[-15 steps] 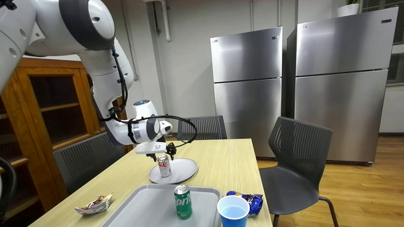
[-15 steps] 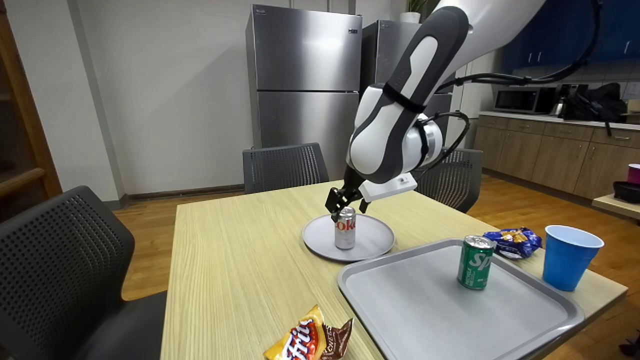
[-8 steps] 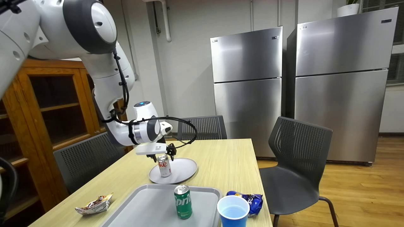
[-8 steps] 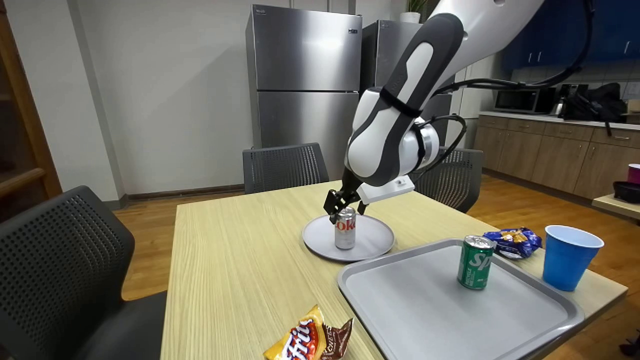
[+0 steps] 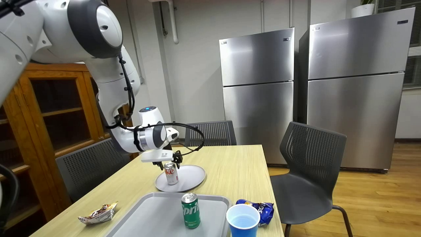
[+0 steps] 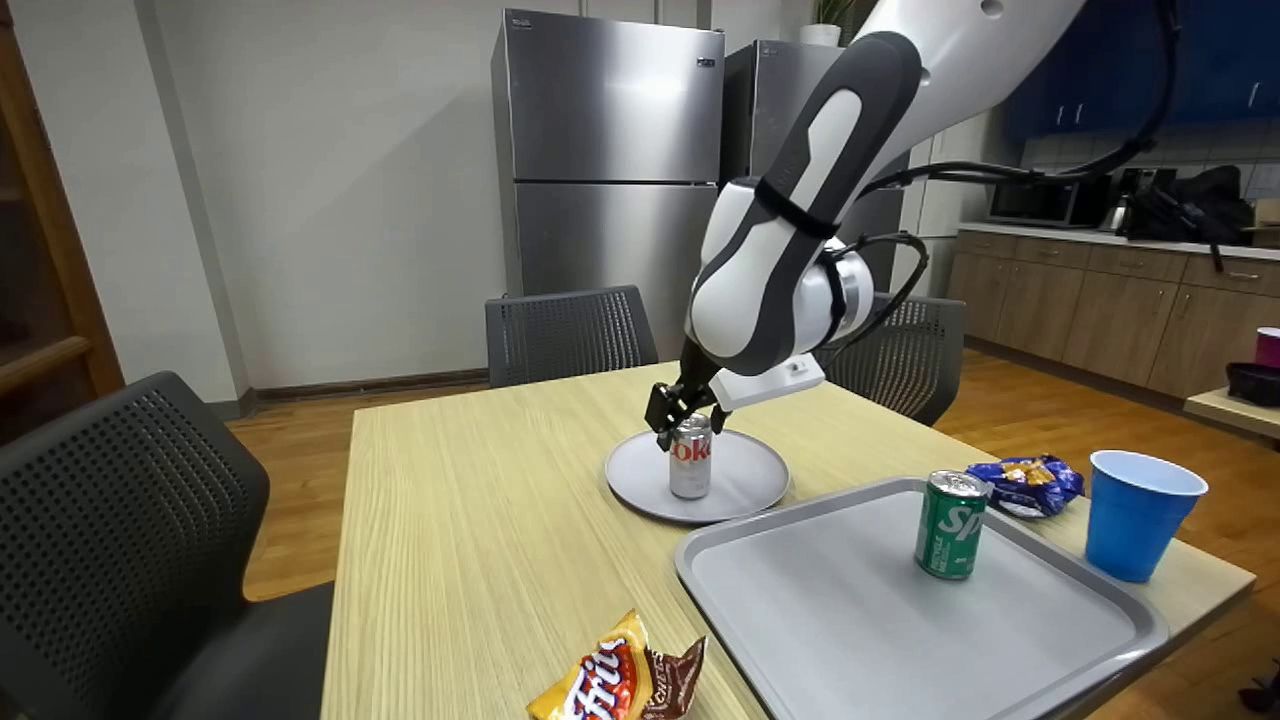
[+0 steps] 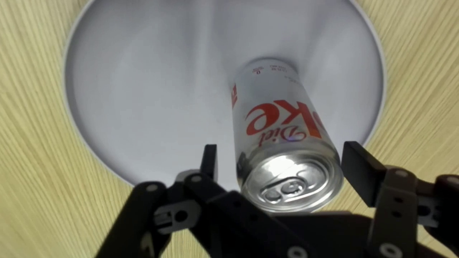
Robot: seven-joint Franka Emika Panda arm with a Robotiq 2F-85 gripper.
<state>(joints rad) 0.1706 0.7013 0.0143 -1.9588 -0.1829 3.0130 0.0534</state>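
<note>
The soda can (image 6: 690,470) stands upright on the plate (image 6: 745,475), its long axis rising to the end effector (image 7: 279,157), which is spread with its fingers (image 7: 362,172) astride the can's top. In the wrist view the can sits off-centre, close by the right-hand fingertip, contact unclear, with a visible gap on its other side.
</note>
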